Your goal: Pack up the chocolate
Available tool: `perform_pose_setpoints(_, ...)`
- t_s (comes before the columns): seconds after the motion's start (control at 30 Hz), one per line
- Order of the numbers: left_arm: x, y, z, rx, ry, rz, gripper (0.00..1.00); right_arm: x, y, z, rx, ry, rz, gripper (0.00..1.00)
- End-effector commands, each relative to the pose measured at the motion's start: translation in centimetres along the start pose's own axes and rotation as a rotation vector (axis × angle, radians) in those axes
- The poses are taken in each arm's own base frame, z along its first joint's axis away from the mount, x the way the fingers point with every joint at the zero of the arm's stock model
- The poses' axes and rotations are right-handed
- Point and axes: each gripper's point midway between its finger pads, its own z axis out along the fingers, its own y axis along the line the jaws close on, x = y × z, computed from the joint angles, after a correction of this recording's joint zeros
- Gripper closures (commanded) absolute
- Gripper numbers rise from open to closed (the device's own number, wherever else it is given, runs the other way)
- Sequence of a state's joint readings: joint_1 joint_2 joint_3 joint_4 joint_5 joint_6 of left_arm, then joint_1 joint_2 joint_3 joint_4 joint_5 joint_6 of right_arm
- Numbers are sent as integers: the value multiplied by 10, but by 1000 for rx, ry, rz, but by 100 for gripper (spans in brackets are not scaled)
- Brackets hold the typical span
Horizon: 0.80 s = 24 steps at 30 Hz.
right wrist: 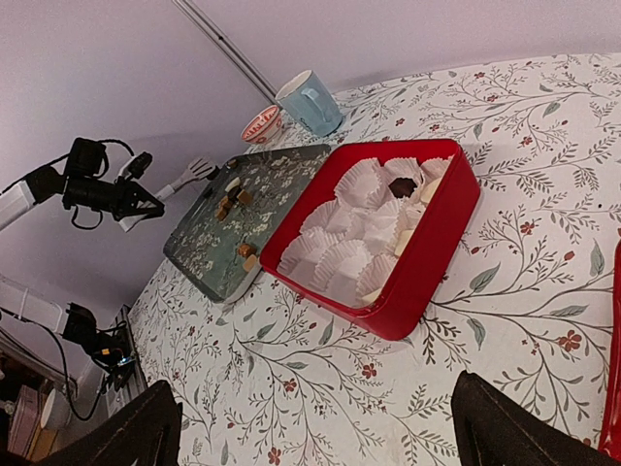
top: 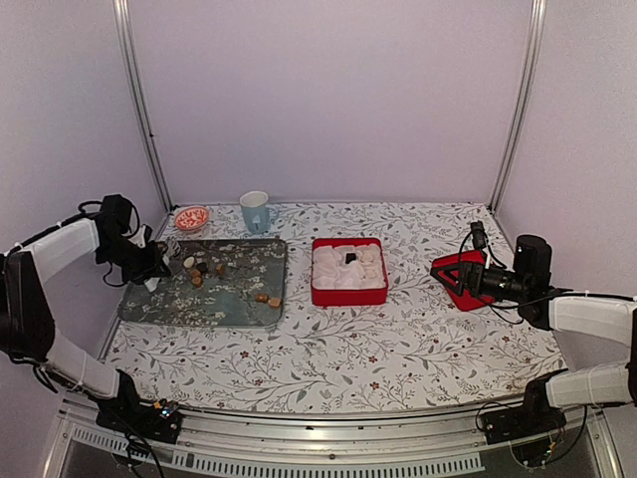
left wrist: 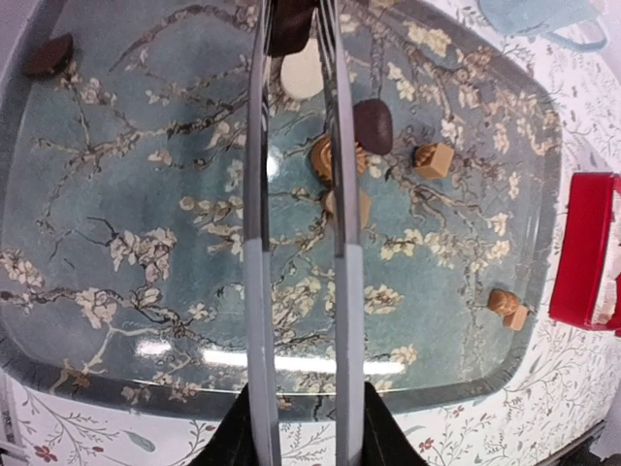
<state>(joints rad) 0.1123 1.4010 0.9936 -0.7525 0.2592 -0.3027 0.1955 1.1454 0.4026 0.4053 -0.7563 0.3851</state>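
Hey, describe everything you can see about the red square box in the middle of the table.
The red square box looks like glossy metal or plastic, with rounded corners and low walls. It sits flat, open and lidless, on the floral tablecloth near mid-table, a small gap right of the blue-grey blossom-patterned tray. White crimped paper cups fill it; one at the far side holds a dark brown chocolate.

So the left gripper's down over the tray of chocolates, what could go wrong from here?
The left gripper holds tongs closed on a dark piece, over a white piece and a tan piece. The tongs may drop or squash the dark piece. Also, a round dark chocolate lies right beside one tong arm on the tray; lifting or shifting could knock it.
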Motion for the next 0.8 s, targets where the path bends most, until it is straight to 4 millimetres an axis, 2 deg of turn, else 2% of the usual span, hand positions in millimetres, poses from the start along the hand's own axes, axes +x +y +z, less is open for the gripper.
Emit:
perform_pose_setpoints(0.0,-22,-31,-31,85,-98,48,86,-5,1,1,1,-15,-12,1)
perform_pose_setpoints(0.13,-29,-80,-48,175,-143,162,86,-5,1,1,-1,-14,-13,1)
perform_pose_setpoints(0.3,-16,-162,-59,344,-148,318,87,-5,0,2,-1,-14,-12,1)
perform_pose_setpoints(0.37,0,-196,-57,400,-119,400,87,-5,0,2,0,-12,-10,1)
perform_pose_setpoints(0.5,36,-250,-46,459,-62,557,87,-5,0,2,2,-12,-11,1)
perform_pose_setpoints(0.77,103,-315,-1,531,97,744,88,-5,0,1,5,-13,-12,1)
